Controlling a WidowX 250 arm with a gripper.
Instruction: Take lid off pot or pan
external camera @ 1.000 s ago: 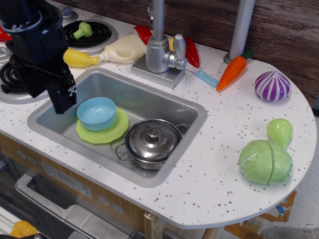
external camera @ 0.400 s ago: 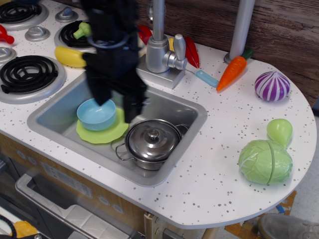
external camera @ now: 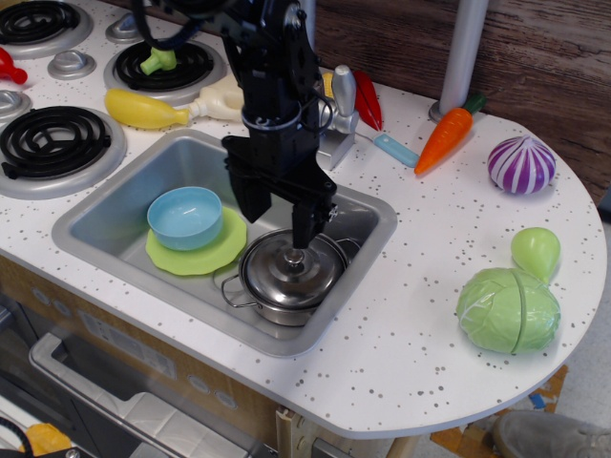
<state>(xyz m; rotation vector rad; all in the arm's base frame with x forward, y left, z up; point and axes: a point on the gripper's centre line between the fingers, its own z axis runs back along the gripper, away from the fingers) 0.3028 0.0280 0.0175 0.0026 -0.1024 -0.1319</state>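
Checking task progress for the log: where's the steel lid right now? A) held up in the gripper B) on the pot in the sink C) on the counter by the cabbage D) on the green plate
B: the lid sits closed on the pot in the sink, with the open gripper just above its knob, not gripping it.

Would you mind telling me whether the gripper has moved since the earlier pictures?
Yes. The gripper has travelled rightward along the sink, from beside the blue bowl to just above the lid on the pot, jaws open.
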